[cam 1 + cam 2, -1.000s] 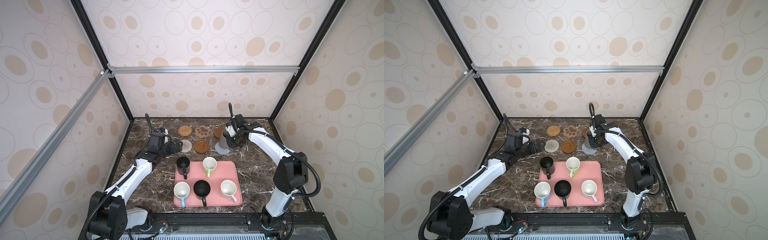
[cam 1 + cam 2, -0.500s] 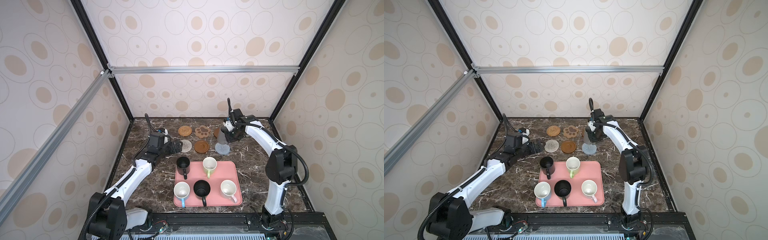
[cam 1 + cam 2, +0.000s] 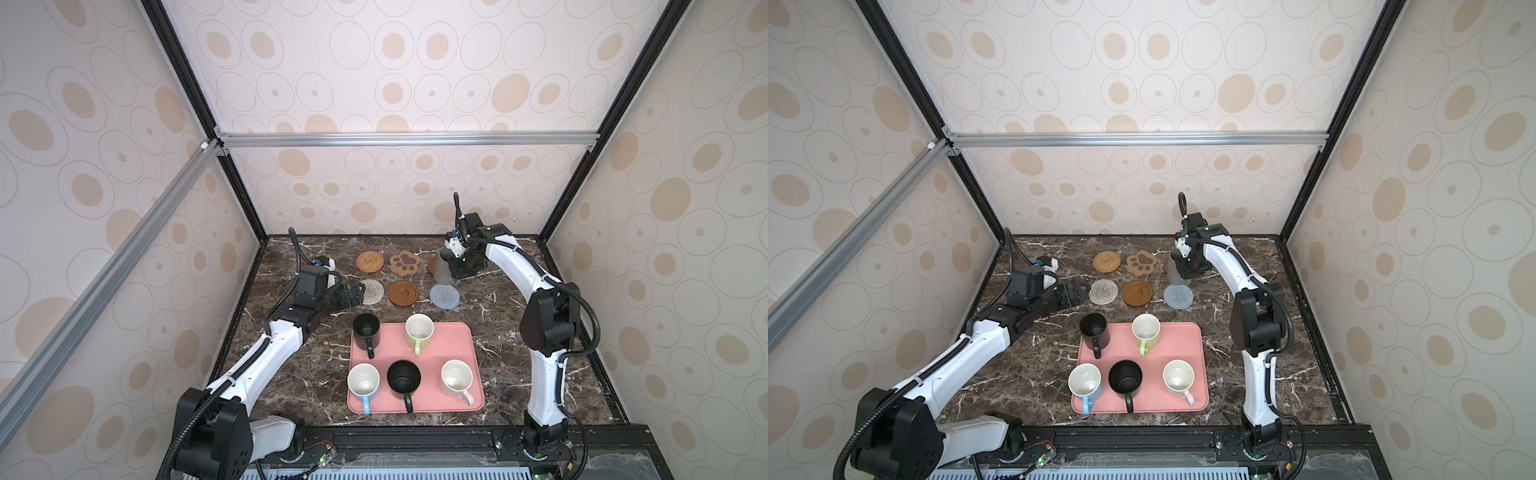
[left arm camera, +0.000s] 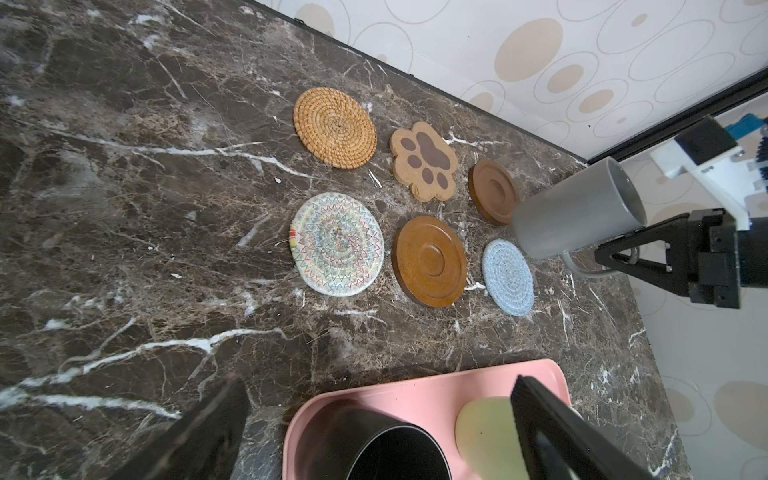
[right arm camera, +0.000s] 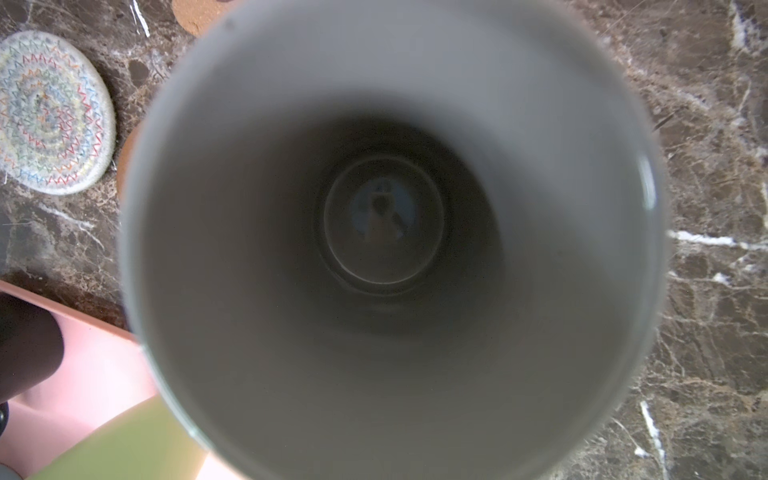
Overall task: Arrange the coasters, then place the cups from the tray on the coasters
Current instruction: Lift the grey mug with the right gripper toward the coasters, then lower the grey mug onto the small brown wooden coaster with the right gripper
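marble table [image 3: 498, 299]: right gripper [image 4: 600, 257] grips tilted grey cup [image 4: 573, 216], left gripper [image 3: 354, 294] gapes in mid-air.

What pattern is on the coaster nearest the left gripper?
The woven coaster is beige with concentric rings of multicoloured zigzag stitching; clearest in the left wrist view.

Probably a robotics lab test cell: aluminium frame bars [image 3: 407, 139] and patterned wall panels [image 3: 374, 62] box in a marble-look tabletop [image 3: 316, 386], with a left arm [image 3: 270, 353] and a right arm [image 3: 519, 270] mounted on a front rail [image 3: 415, 436].
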